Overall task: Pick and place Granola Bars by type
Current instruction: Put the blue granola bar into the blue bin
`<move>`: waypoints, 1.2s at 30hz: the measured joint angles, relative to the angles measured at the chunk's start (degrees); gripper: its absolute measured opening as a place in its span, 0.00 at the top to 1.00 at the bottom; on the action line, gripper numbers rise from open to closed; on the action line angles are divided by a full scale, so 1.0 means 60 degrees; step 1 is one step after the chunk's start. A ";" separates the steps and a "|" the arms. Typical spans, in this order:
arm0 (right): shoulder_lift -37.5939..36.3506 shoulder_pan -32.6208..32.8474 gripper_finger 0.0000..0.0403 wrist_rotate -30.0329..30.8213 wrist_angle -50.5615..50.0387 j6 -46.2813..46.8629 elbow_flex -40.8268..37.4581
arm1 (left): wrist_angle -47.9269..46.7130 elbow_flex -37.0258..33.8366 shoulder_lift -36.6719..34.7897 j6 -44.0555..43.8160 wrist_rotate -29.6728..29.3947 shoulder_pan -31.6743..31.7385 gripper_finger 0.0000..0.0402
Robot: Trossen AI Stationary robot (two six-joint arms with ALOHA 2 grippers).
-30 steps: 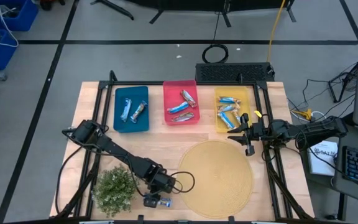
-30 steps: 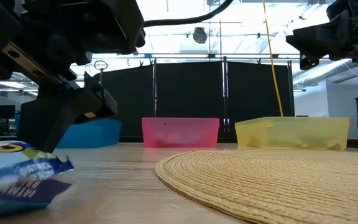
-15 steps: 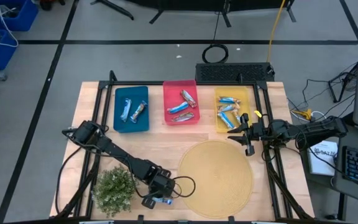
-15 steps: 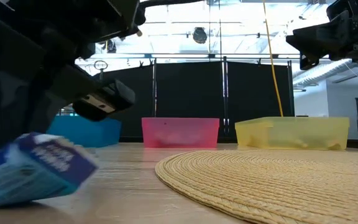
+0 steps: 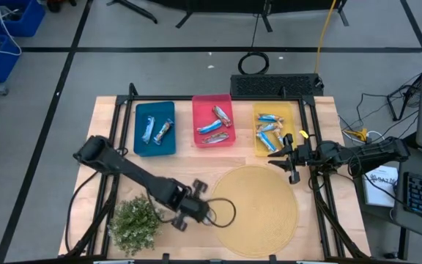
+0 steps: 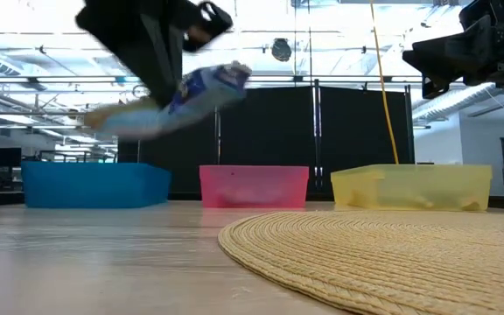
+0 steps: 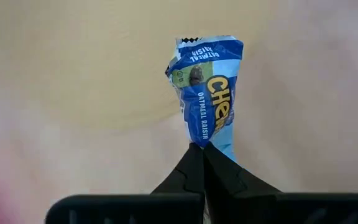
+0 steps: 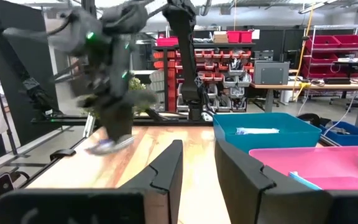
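Observation:
My left gripper is shut on a blue and white granola bar, which is off the table and tilted in the low view, left of the woven mat. Other granola bars lie in the blue bin, the pink bin and the yellow bin. My right gripper waits open above the table's right side, just near of the yellow bin, with nothing between its fingers. My left gripper pinches one end of the bar's wrapper between its two fingertips. The rest of the bar reaches out past the fingertips. The bar is lifted clear of the table and tilted.
A green leafy plant stands at the near left, close beside my left arm. The round woven mat covers the near middle. The three bins stand in a row along the far side, and a black frame edges the table.
My left gripper has shut on the bar that lay near the table's front edge and has gone up and toward the far edge with it. The bar, flat on the wood a second ago, now hangs tilted, well clear of the table.

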 joint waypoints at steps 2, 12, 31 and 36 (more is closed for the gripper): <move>0.0004 0.0000 0.79 0.0004 0.0044 0.0000 0.0002 | -0.1047 0.0210 -0.0452 0.0054 -0.1180 0.0173 1.00; 0.0010 0.0002 0.79 0.0002 0.0040 0.0000 0.0003 | -0.3241 -0.0977 -0.4045 -0.0779 -0.3385 0.2739 1.00; 0.0011 0.0001 0.79 0.0003 0.0045 0.0000 0.0003 | -0.1480 -0.5774 -0.7309 -0.0585 0.0720 0.8513 1.00; 0.0011 0.0000 0.79 0.0000 0.0044 0.0000 0.0003 | -0.1455 -0.6186 -0.6972 -0.0400 0.1779 0.9194 1.00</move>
